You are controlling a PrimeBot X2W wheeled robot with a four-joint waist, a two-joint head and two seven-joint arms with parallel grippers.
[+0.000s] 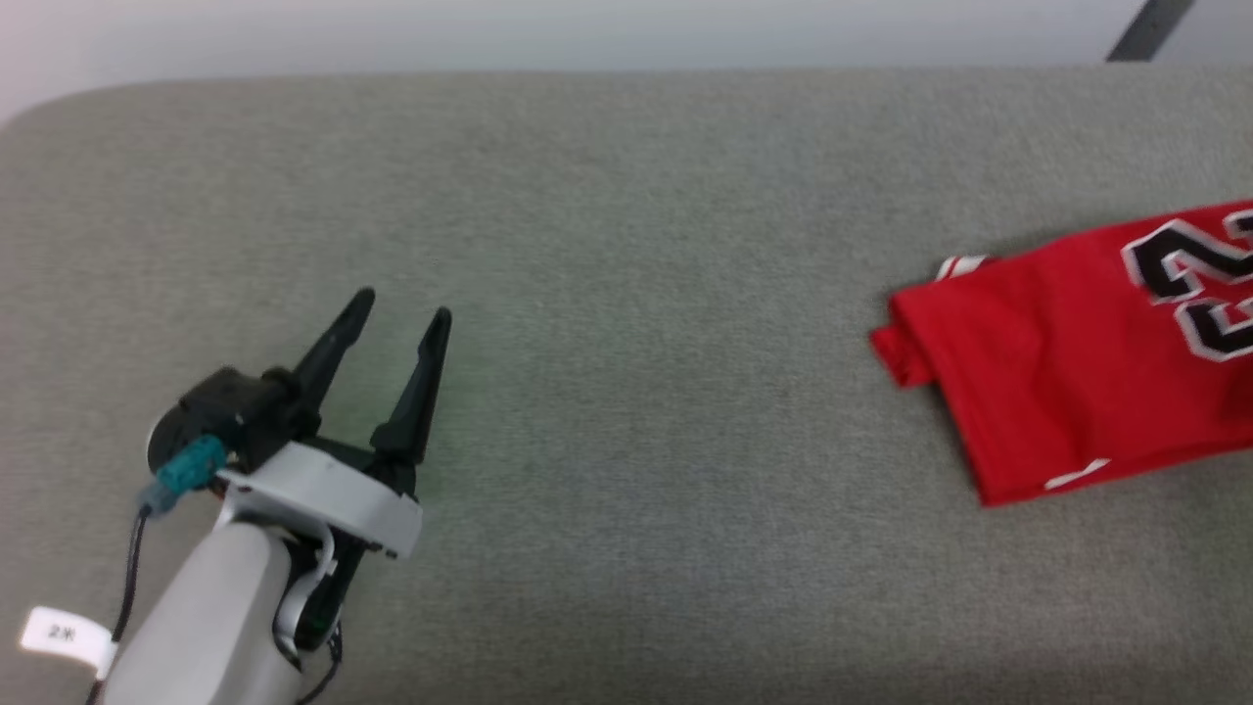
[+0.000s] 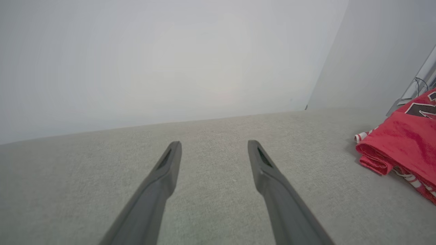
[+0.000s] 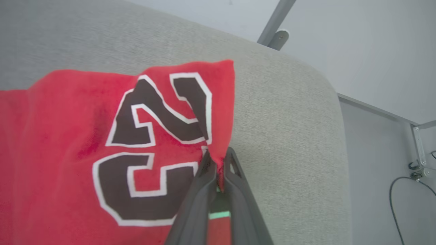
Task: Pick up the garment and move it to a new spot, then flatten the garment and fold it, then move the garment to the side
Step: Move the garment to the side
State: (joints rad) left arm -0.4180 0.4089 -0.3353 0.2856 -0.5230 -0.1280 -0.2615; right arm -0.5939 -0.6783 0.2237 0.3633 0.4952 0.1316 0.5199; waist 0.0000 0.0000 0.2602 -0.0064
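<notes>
The left hand (image 1: 403, 304), fingers spread and empty, points across the wide grey surface (image 1: 626, 196), which is open out to its rounded far-left corner. The folded garment (image 1: 1057, 362) lies at the right side. The right hand (image 3: 218, 160) pinches its edge near the surface's rounded corner, and a grey metal post (image 3: 272, 20) stands beyond.

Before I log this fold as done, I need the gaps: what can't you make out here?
- Head view: the jersey runs off the right edge, cutting its numbers.
- Right wrist view: the right gripper's fingers cover the cloth edge they pinch; the view's left edge cuts the jersey.
</notes>
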